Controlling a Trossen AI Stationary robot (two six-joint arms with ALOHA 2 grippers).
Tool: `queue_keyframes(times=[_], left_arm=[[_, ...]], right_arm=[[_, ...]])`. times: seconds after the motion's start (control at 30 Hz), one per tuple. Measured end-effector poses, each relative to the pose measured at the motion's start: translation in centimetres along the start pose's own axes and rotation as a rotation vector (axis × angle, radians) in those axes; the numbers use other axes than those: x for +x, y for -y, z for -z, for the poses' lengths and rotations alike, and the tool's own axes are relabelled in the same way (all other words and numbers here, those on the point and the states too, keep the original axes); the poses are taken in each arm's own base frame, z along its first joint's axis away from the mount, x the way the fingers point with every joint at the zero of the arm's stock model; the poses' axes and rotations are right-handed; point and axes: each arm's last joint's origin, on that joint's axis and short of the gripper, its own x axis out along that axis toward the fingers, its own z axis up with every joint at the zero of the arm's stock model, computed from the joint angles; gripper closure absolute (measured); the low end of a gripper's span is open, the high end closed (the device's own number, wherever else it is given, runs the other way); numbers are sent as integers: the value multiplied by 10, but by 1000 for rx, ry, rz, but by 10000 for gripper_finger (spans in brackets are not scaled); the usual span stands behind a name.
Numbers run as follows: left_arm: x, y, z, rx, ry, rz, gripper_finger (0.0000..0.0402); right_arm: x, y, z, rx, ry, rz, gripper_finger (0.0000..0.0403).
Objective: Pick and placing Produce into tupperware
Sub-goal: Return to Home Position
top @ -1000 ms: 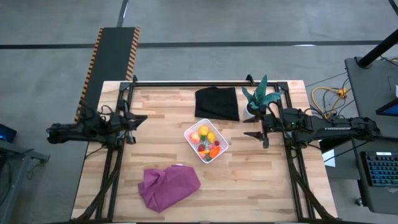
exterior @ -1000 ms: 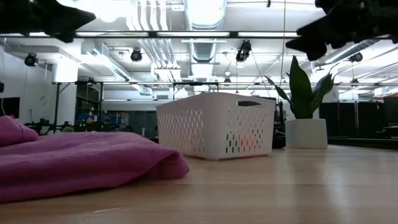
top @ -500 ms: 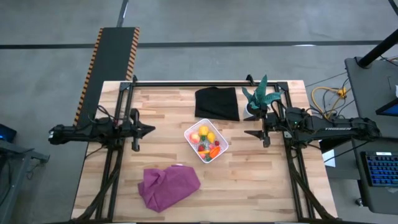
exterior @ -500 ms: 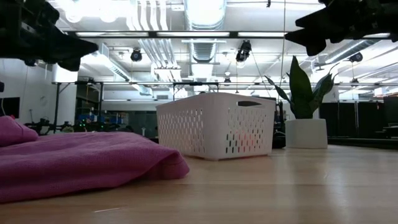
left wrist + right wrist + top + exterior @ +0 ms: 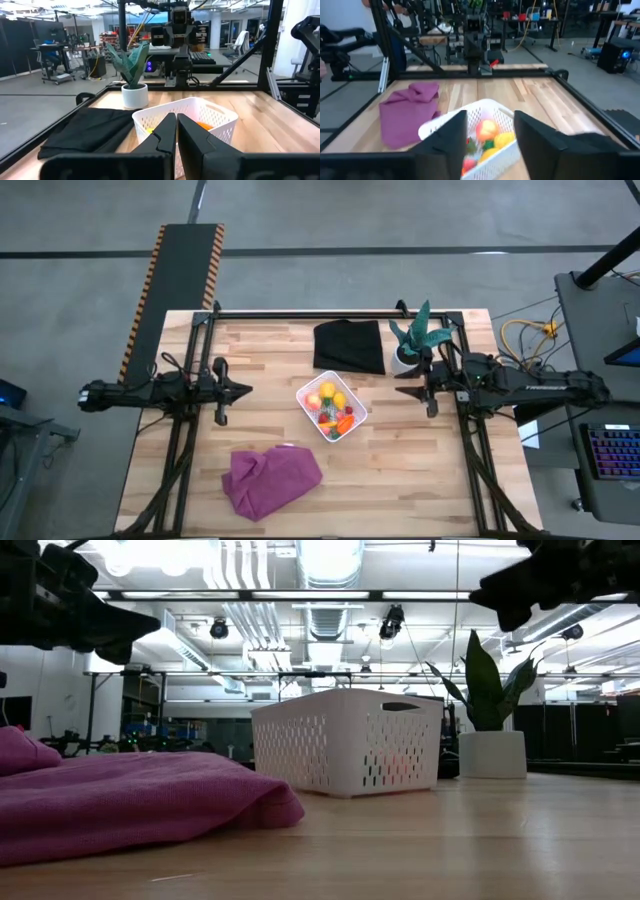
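The white container (image 5: 331, 409) sits mid-table and shows as a perforated basket (image 5: 350, 740) in the low view. The produce lies inside it: yellow lemons (image 5: 328, 390), a peach-orange ball (image 5: 314, 401), an orange carrot (image 5: 345, 423) and small red pieces (image 5: 325, 417). My left gripper (image 5: 247, 391) hovers to the container's left, shut and empty (image 5: 176, 125), pointing at it. My right gripper (image 5: 400, 392) hovers to the container's right, open and empty (image 5: 490, 131), also facing it. Both show high above the table in the low view.
A crumpled purple cloth (image 5: 272, 478) lies near the table's near edge, left of the container. A black cloth (image 5: 349, 345) lies at the far edge. A green plant in a white pot (image 5: 415, 342) stands just beyond my right gripper. Bare wood surrounds the container.
My left gripper has moved toward the table's right, closer to the container, and has come down somewhat. The container and the produce have stayed where they were.
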Motion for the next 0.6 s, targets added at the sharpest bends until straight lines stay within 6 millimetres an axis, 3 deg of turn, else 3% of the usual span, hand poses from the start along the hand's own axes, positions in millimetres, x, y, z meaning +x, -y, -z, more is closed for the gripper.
queue_keyframes(times=[0.23,0.37,0.6], left_arm=[[0,0,0,-7,1,8,401],[0,1,0,-32,1,23,401],[1,1,2,-32,2,35,401]], right_arm=[[-14,-7,13,-6,13,-49,381],[-16,-12,31,-6,49,-50,392],[-25,-15,45,-7,104,-80,394]])
